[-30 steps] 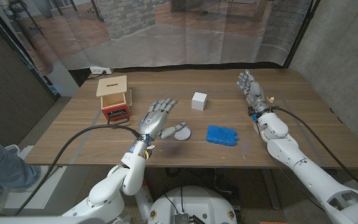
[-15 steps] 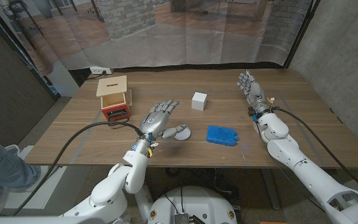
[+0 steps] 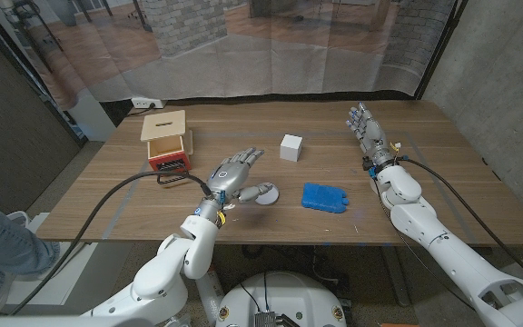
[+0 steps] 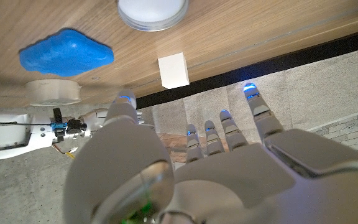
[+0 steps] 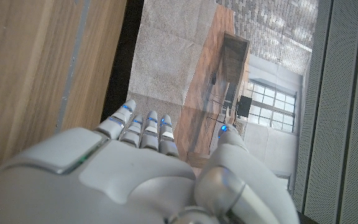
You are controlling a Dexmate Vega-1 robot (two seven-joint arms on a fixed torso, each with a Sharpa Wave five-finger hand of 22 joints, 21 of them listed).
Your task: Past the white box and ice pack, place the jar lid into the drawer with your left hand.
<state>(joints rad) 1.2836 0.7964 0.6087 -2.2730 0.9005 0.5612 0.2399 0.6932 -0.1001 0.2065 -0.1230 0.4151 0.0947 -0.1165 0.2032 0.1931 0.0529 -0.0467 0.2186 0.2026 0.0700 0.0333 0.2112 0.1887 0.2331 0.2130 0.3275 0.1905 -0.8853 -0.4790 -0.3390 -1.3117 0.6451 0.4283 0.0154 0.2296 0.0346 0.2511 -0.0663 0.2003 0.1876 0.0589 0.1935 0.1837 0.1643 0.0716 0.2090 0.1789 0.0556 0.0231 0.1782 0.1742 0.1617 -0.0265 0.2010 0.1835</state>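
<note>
Head view: jar lid (image 3: 266, 193) lies just beside left-hand fingers (image 3: 243, 162).

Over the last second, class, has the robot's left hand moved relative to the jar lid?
Yes. The left hand has shifted slightly toward the jar lid, still open above the table.

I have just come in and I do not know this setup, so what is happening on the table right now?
The left hand hovers with fingers spread beside the jar lid, holding nothing. The lid lies on the wooden table, with the blue ice pack to its right and the white box behind. The small drawer box stands at the far left. The right hand waits open at the far right.
</note>
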